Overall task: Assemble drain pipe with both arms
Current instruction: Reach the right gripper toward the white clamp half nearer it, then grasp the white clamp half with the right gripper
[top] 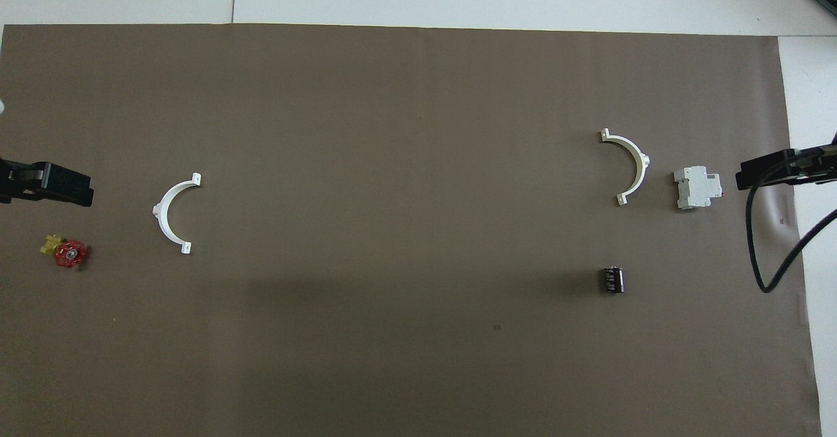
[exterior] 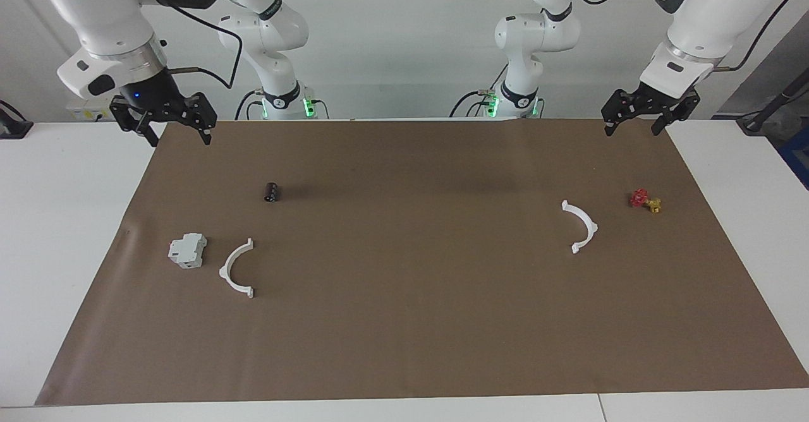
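The drain pipe lies as two separate white half-circle arcs on the brown mat (exterior: pixel 404 321). One arc (exterior: pixel 225 271) (top: pixel 640 162) lies toward the right arm's end, beside the grey block. The other arc (exterior: pixel 592 226) (top: pixel 159 213) lies toward the left arm's end. My right gripper (exterior: pixel 179 136) is open and empty, raised over the mat's edge at its own end; its fingers (top: pixel 765 170) show in the overhead view. My left gripper (exterior: pixel 632 130) is open and empty, raised over the mat's edge at its own end; its fingers (top: pixel 68 188) show above the valve.
A boxy light-grey block (exterior: pixel 188 250) (top: pixel 698 187) sits next to the arc at the right arm's end. A small black cylinder (exterior: pixel 272 192) (top: pixel 612 279) lies nearer to the robots. A red-and-yellow valve piece (exterior: pixel 644 199) (top: pixel 65 252) lies at the left arm's end.
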Robot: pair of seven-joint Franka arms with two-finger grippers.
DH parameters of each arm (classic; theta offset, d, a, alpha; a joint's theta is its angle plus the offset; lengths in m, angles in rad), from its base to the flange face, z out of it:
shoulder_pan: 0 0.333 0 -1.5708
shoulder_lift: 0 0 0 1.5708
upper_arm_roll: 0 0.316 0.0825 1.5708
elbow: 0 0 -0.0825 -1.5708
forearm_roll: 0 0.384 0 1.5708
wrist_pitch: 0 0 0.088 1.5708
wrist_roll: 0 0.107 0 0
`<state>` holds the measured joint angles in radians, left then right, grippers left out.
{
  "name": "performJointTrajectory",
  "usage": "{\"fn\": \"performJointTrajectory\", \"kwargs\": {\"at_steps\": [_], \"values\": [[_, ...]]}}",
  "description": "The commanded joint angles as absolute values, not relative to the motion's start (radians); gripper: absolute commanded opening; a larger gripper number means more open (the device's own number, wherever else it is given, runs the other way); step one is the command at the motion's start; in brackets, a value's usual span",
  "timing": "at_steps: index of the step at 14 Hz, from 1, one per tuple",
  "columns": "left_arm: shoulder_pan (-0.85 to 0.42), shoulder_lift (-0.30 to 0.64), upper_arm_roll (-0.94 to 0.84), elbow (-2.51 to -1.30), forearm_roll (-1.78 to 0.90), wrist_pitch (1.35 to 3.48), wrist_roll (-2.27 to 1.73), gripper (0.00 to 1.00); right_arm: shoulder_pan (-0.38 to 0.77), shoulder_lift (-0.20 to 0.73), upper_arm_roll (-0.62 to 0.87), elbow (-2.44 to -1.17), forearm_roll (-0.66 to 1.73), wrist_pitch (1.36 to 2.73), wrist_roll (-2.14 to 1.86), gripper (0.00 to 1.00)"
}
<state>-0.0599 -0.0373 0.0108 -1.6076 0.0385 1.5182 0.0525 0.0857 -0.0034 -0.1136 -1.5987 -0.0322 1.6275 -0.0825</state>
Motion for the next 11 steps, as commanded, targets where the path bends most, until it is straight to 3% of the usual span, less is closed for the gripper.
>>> {"fn": "performJointTrajectory", "kwargs": {"at_steps": [1, 7, 11], "values": [[-0.055, -0.063, 0.012, -1.637, 0.025, 1.523, 0.048, 1.00, 0.069, 0.043, -0.110, -1.655, 0.014, 1.751, -0.115, 1.00], [-0.055, -0.063, 0.012, -1.637, 0.025, 1.523, 0.048, 1.00, 0.031, 0.302, -0.112, -1.666, 0.126, 2.058, -0.440, 1.00], [-0.055, -0.063, 0.012, -1.637, 0.025, 1.522, 0.048, 1.00, 0.034, 0.336, -0.110, -1.843, 0.126, 2.281, -0.555, 1.00]]}}
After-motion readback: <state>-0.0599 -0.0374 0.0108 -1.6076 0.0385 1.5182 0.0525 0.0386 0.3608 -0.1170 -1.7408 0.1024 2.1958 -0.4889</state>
